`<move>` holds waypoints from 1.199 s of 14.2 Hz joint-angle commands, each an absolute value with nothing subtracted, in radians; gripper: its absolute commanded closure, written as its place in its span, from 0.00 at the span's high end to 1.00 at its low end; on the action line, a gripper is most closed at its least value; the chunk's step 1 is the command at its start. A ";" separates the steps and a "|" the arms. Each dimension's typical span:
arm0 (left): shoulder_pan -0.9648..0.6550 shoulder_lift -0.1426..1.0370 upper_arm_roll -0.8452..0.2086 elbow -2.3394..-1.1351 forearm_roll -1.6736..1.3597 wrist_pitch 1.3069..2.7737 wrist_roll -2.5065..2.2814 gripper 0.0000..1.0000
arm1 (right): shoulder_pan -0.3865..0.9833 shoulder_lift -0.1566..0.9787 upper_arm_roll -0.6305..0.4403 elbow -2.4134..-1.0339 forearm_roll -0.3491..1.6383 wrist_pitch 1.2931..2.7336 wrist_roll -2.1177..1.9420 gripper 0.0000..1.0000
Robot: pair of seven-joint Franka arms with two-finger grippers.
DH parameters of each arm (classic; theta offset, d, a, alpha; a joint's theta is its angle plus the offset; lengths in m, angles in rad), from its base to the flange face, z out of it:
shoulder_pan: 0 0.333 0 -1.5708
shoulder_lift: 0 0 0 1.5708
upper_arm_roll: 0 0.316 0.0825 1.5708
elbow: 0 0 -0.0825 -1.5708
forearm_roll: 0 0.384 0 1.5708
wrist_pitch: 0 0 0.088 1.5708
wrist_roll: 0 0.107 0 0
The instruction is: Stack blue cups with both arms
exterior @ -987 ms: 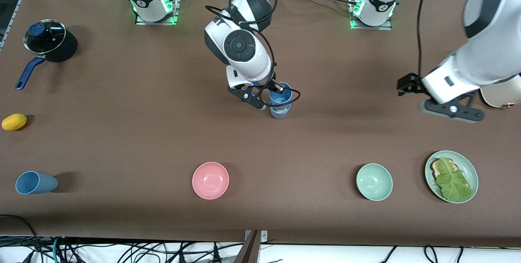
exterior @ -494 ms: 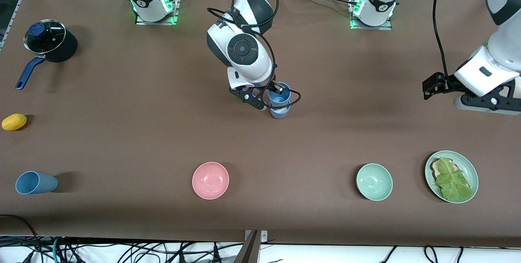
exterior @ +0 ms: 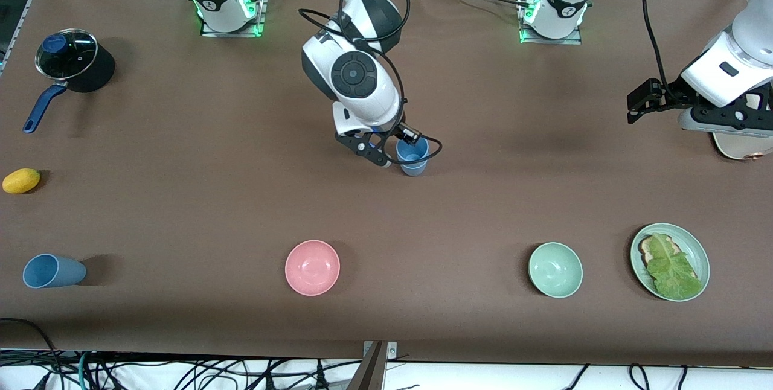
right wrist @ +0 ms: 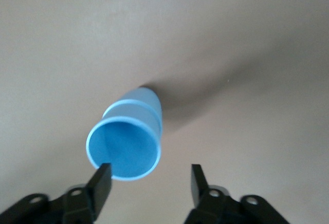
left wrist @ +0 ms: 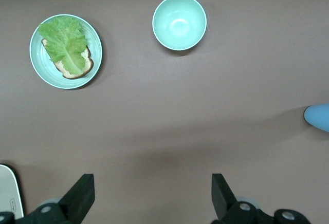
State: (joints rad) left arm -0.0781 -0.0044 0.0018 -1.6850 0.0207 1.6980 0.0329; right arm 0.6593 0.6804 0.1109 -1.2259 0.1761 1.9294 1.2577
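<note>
**A:** Middle of the worktop point(exterior: 241, 197): two blue cups nested, one inside the other, standing upright as a stack point(exterior: 413, 157). In the right wrist view the stack point(right wrist: 128, 139) shows a step on its wall where the inner cup's rim sits above the outer one.

**B:** And the right hand point(exterior: 386, 151)?

**A:** Low over the stack, at about nine o'clock of it in the front view. Its fingers point(right wrist: 102, 180) are spread, one at the rim's edge, the other well clear. It pinches nothing.

**B:** There is a third cup point(exterior: 51, 271), lying on its side toward the right arm's end, near the front camera's edge of the worktop.

**A:** The left hand point(exterior: 724, 118) is up in the air at the left arm's end, over a cream-coloured object point(exterior: 746, 148) at the worktop's edge. From the left wrist view its fingers point(left wrist: 79, 198) stand wide apart, holding nothing.

**B:** What else is out there?

**A:** A pink bowl point(exterior: 312, 267) at about seven o'clock from the stack, a green bowl point(exterior: 555, 270) at about four o'clock, and just beside that a green plate point(exterior: 694, 245) carrying toast under lettuce point(exterior: 670, 269). At the right arm's end, a lidded pot point(exterior: 72, 64) with a blue handle, and a yellow fruit point(exterior: 21, 180) nearer the camera than it.
</note>
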 commanded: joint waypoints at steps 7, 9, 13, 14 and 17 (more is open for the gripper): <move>-0.092 -0.018 0.012 -1.689 0.002 1.663 0.043 1.00 | 0.456 0.529 -0.013 -1.232 0.172 1.591 0.691 1.00; -0.095 -0.018 0.012 -1.687 0.003 1.663 0.043 1.00 | 0.445 0.503 -0.098 -1.247 0.170 1.539 0.584 1.00; -0.100 -0.017 0.012 -1.687 0.002 1.663 0.043 1.00 | 0.301 0.415 -0.137 -1.408 0.161 1.598 0.351 1.00; -0.100 -0.018 0.012 -1.687 0.002 1.661 0.041 1.00 | 0.255 0.382 -0.130 -1.467 0.143 1.623 0.319 1.00; -0.095 -0.017 0.014 -1.689 0.002 1.660 0.044 1.00 | 0.138 0.269 -0.060 -1.629 0.066 1.727 0.238 1.00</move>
State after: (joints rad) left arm -0.0902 -0.0048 0.0022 -1.6854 0.0197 1.6723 0.0321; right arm 0.1966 0.4136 -0.1306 -1.4489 0.1146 1.6431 0.2673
